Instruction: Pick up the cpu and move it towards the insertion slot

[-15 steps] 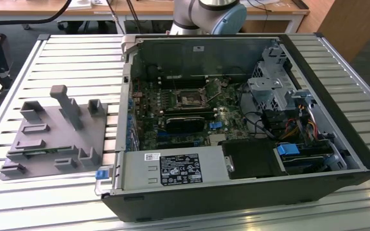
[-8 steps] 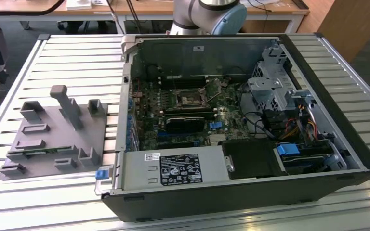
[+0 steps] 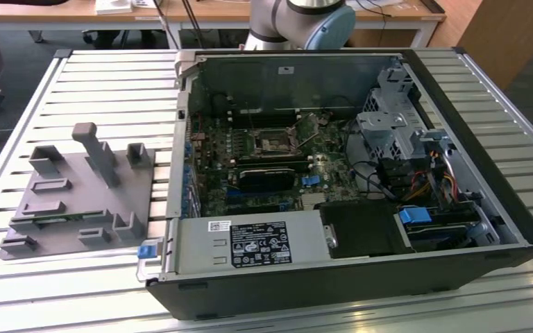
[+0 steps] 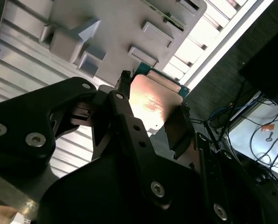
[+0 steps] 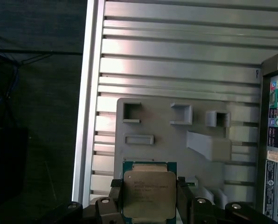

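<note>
the cpu is clamped by its edges in the gripper and held over the grey fixture on the slatted table; the insertion slot is seen inside the open computer case.

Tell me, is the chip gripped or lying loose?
Gripped: in the first wrist view the gripper clamps the cpu by opposite edges, above the fixture.

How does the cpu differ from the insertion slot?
The cpu has a shiny metal top; the insertion slot is a silver frame around a dark centre. The cpu is gripped in the claw by the grey fixture; the insertion slot sits inside the open case. Both are square.
</note>
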`<action>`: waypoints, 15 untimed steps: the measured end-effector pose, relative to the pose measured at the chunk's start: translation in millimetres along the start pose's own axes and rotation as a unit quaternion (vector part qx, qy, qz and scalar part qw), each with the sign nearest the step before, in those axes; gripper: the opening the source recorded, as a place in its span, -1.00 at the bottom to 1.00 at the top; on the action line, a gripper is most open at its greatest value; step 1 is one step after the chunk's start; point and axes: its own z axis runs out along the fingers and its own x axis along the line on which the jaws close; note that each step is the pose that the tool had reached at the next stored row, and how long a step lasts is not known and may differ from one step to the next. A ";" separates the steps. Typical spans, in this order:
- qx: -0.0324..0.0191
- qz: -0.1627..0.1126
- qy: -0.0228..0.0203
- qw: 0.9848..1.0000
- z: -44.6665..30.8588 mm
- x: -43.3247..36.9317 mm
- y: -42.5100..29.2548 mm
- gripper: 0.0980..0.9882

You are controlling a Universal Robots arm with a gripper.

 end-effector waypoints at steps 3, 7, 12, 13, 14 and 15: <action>0.000 0.000 0.000 1.000 -5.8 -0.1 0.3 0.00; 0.000 0.000 0.000 1.000 -14.9 0.0 0.9 0.00; 0.000 0.000 0.000 1.000 -22.3 -1.5 1.1 0.00; 0.000 0.000 0.000 1.000 -22.5 -2.7 1.0 0.00; 0.000 0.000 0.000 1.000 -22.6 -3.8 1.0 0.00; 0.000 0.000 0.000 1.000 -22.6 -5.2 0.9 0.00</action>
